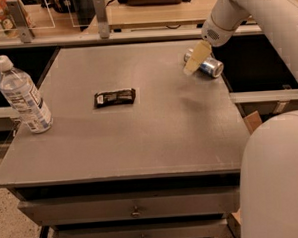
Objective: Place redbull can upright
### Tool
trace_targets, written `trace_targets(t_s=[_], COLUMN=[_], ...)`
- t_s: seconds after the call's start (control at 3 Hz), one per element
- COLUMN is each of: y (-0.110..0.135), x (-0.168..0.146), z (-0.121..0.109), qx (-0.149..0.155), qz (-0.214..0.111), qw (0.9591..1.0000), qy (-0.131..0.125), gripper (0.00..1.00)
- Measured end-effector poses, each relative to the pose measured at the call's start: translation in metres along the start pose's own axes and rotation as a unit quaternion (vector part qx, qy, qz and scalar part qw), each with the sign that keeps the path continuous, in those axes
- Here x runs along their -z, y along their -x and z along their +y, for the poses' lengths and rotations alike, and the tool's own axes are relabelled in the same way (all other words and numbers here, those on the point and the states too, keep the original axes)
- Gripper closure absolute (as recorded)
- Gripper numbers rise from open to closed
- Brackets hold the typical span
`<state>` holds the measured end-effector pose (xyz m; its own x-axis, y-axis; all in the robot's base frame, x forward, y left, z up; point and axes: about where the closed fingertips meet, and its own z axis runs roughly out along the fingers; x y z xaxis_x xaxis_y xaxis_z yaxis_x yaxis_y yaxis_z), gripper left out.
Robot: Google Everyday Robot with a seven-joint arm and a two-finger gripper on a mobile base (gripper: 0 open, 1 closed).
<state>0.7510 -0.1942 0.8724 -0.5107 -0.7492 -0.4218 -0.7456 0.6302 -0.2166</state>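
Note:
The redbull can lies on its side near the far right corner of the grey table; it is silver with blue panels. My gripper, pale yellow at the end of the white arm, hangs just over the can's left end and covers part of it. I cannot tell whether it touches the can.
A clear water bottle with a white cap stands at the table's left edge. A dark snack bar lies left of the table's middle. A counter with clear dividers runs behind the table. My white base fills the lower right.

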Motion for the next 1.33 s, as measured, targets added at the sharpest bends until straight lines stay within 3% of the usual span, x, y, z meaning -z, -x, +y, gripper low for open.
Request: trace_targets(t_s=[1.33], y=[0.01], x=[-0.053], z=[0.005], qx=[-0.062], qz=[-0.026], qw=[0.997], qy=[0.039], gripper=[0.0])
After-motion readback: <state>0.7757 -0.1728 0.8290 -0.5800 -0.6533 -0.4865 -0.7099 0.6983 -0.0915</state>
